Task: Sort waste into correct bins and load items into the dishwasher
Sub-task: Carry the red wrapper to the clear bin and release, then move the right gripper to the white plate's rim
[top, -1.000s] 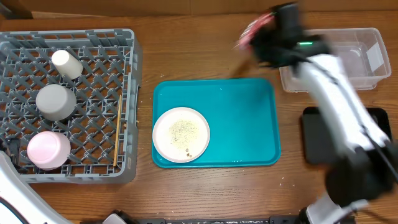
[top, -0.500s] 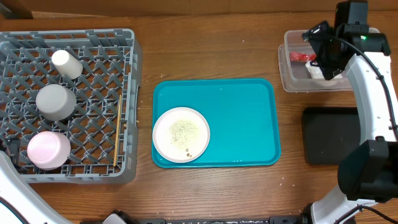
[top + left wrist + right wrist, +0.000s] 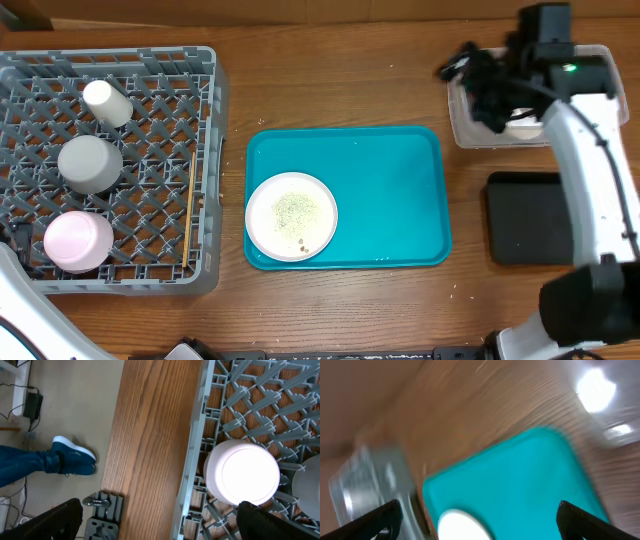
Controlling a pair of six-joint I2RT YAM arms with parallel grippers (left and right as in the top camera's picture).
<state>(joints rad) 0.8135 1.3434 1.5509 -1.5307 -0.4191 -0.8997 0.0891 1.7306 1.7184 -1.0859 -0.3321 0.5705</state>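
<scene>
Right gripper (image 3: 480,522): jaws wide, empty, over the clear tub (image 3: 595,62) where rubbish goes.
Left gripper (image 3: 160,522): jaws wide, empty, hovering at the rack (image 3: 150,90) edge beside a bowl (image 3: 242,477).
Plate (image 3: 291,215): on the teal tray (image 3: 400,180), crumbs (image 3: 295,208) on it; we judge it needs clearing next.

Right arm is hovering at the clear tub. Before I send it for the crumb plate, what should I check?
1. Right pincer open, nothing between its fingers: ok.
2. Left pincer open, parked over the edge of the dish rack: ok.
3. Red wrapper inside the clear tub: cannot tell, the right arm covers most of it.
4. White plate flat on the teal tray, crumbs on it: ok.
5. Path across the teal tray to the plate free of other things: ok.
6. Free grid in the dish rack for the plate: ok.
</scene>
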